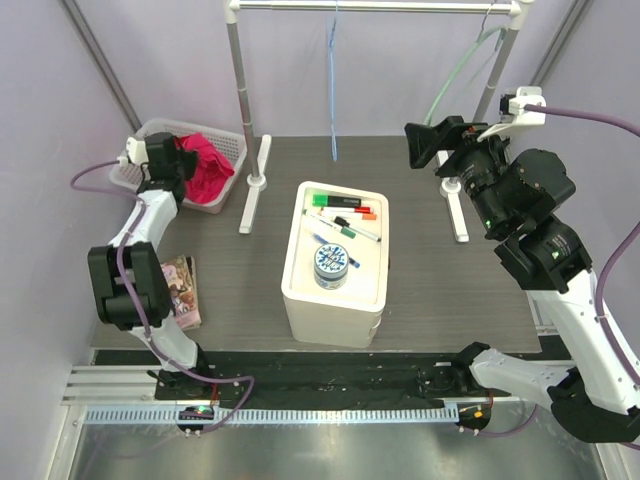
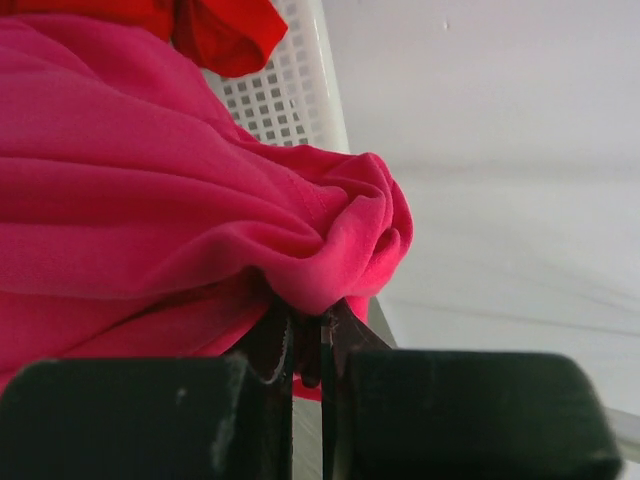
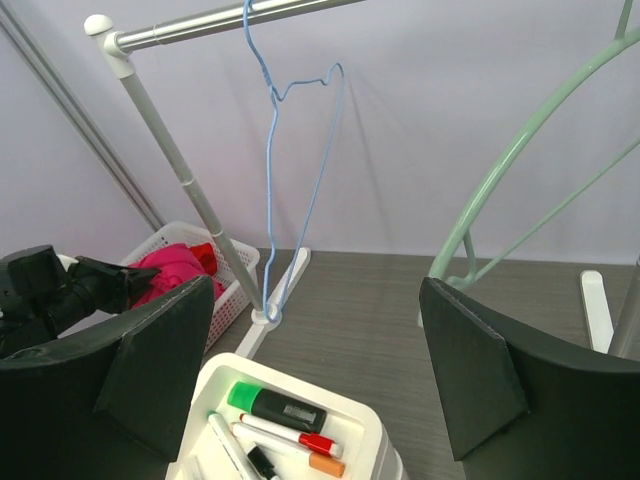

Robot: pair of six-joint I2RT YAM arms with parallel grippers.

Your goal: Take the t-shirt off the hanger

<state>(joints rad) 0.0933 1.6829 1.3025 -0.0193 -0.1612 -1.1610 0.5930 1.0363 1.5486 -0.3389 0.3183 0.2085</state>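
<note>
We note the left gripper (image 2: 308, 340) pinching a fold of the pink t-shirt (image 2: 150, 200), bunched directly ahead of it in the basket (image 1: 160, 128) at the far left corner of the tabletop (image 1: 430, 270), off the bare blue hanger (image 1: 333, 90); the right gripper (image 1: 425, 145), spread and empty, is well apart.

The t-shirt (image 1: 205, 168) is a hot magenta pink against the white lattice basket (image 1: 236, 148), with a brighter red cloth (image 2: 225, 30) next to it, and the left tool (image 2: 308, 345) and right tool (image 3: 320, 375) are both matte black. Up on the silver-and-white rail (image 1: 380, 6) I see a thin sky-blue hanger (image 1: 333, 90) and a pale mint-green hanger (image 1: 462, 70), with lilac walls (image 1: 160, 60) behind. The tabletop (image 1: 430, 270) is dark grey with a fine wood grain, the box (image 1: 330, 310) is plain white, its markers (image 1: 345, 205) show green, orange, red and black, the tin (image 1: 331, 265) is patterned blue and white, and the booklet (image 1: 182, 290) has a busy multicoloured cover.
</note>
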